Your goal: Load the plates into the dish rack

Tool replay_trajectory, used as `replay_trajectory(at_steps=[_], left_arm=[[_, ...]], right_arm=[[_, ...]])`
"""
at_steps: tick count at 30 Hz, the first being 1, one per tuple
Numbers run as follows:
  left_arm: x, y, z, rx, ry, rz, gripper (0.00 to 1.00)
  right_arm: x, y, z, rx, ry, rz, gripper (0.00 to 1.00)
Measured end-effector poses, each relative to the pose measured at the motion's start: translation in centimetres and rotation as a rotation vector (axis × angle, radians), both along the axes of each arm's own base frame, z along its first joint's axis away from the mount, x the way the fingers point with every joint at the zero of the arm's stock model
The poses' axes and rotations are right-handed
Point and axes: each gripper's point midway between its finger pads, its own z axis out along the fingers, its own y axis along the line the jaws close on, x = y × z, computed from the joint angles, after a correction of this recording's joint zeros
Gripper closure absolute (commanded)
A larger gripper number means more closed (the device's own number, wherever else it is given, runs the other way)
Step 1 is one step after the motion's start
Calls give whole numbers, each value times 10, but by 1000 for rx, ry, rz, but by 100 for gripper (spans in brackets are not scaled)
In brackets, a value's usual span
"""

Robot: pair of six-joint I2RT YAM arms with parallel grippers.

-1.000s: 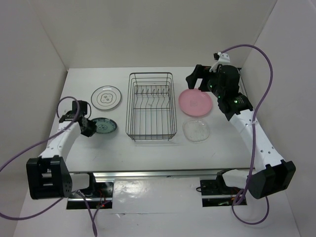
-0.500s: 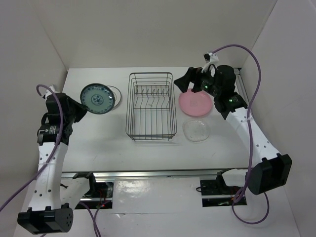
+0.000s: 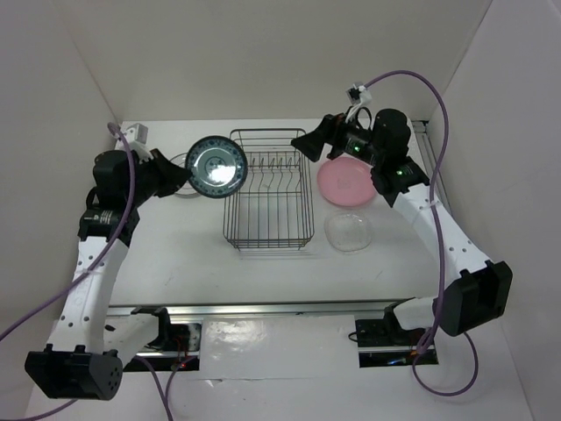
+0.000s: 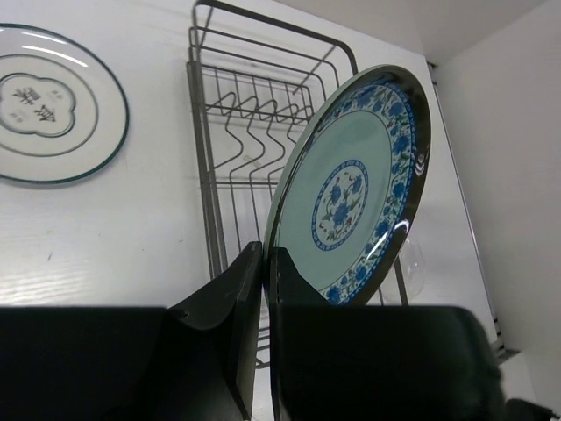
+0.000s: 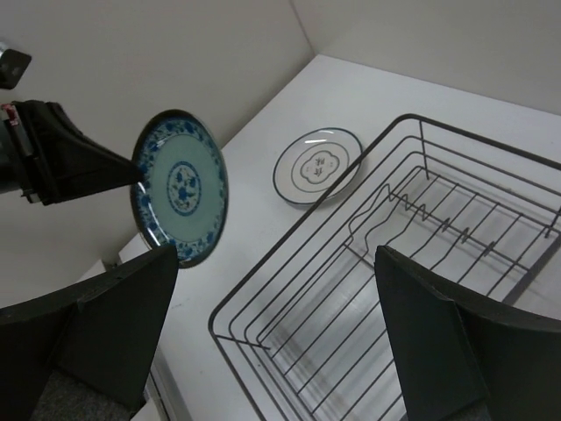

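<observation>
My left gripper is shut on the rim of the dark teal patterned plate. It holds the plate on edge in the air beside the far left corner of the black wire dish rack. The left wrist view shows the fingers clamping the plate in front of the rack. My right gripper is open and empty above the rack's far right corner. The pink plate and the clear glass plate lie right of the rack. The white ringed plate lies left of it.
White walls close in the table on the left, back and right. The right wrist view shows the rack's prongs, the white plate and the raised teal plate. Purple cables loop from both arms.
My left arm has lifted the teal plate off the table and carried it up and right to the rack's left edge. My right gripper has moved left from the pink plate to over the rack.
</observation>
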Motion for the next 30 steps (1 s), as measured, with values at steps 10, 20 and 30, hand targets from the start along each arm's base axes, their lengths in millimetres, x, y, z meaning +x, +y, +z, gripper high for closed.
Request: replay_trajectory(at_steps=[10, 20, 30], left_arm=[[-2, -23, 5, 22, -44, -125, 100], [-6, -39, 19, -6, -103, -224, 100], [-7, -43, 24, -15, -129, -253, 100]], right_arm=[[-39, 53, -3, -67, -94, 170, 3], [-39, 105, -46, -163, -77, 246, 16], [-29, 115, -63, -198, -59, 238, 40]])
